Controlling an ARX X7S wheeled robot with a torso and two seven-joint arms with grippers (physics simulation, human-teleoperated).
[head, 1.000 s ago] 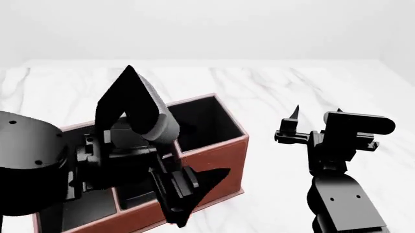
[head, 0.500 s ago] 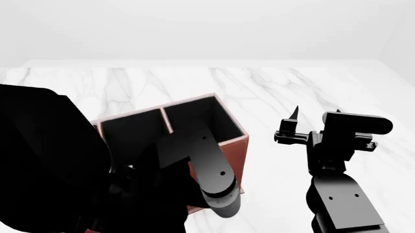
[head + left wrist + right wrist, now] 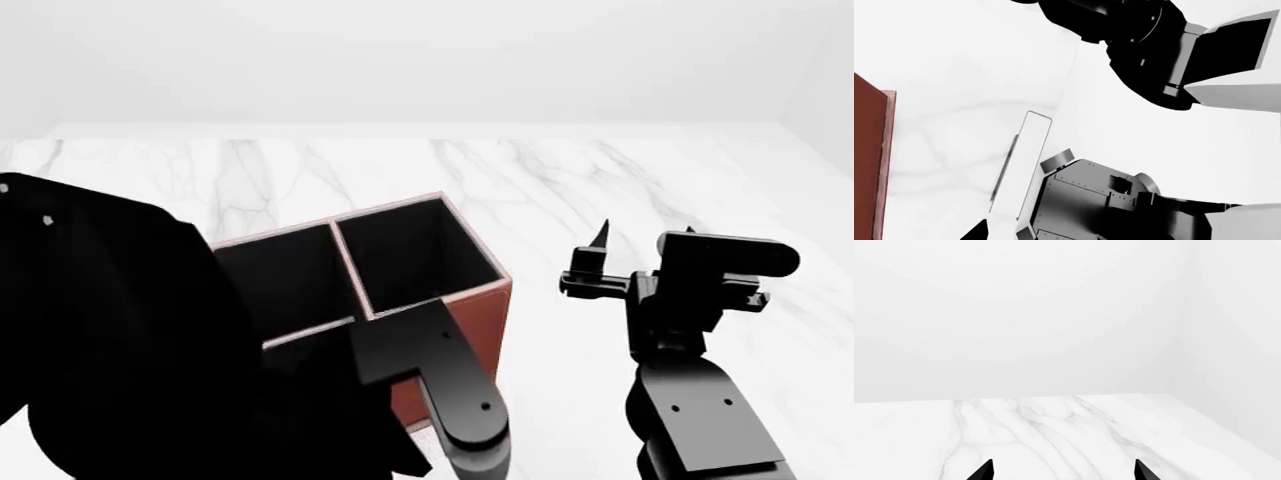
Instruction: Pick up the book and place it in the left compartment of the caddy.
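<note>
My left arm [image 3: 134,340] has swung further across the head view over the last half second; its black bulk now blankets the caddy's [image 3: 474,300] near-left side, and the forearm link has dropped lower over the front wall. That means the left compartment is hidden from me just when I need it. The book I cannot find in any view; it may be under the arm or in the left fingers, but I cannot tell, nor whether those fingers are open or closed.

The left wrist view looks down at the marble tabletop, with only a strip of the caddy wall [image 3: 871,165] at one edge, so it gives no help with aiming.

The right gripper [image 3: 641,235] hangs beside the caddy, well apart from it, fingers [image 3: 984,471] spread open and empty, over bare marble tabletop [image 3: 561,180].

For room, two rear compartments show open, their rims clear. The caddy's right wall has free tabletop beyond it; on the left, I judge any descent blind until the arm shifts.
</note>
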